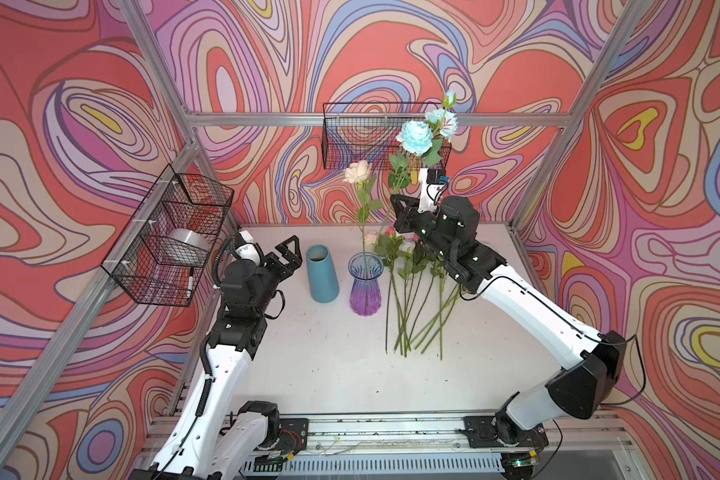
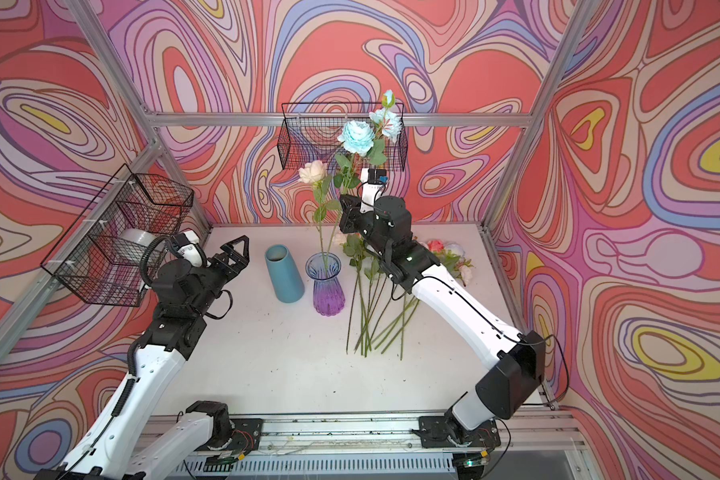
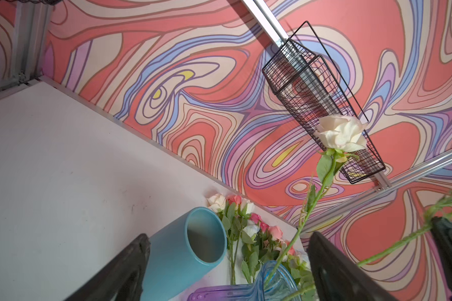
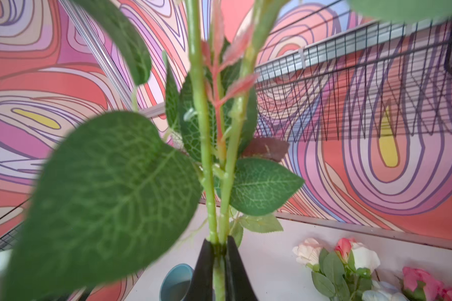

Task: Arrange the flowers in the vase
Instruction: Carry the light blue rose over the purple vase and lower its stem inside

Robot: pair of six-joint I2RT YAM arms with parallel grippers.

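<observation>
The left gripper sits low on its bent arm, jaws spread wide and empty, pointing toward the middle. The right arm reaches up and inward, and the right gripper is pinched tight on the light blue flower stems

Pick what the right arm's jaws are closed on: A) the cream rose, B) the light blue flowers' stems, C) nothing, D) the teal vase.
B: the right wrist view shows the right jaws pinched on the green stems, and both top views show those stems carrying the light blue flowers.
</observation>
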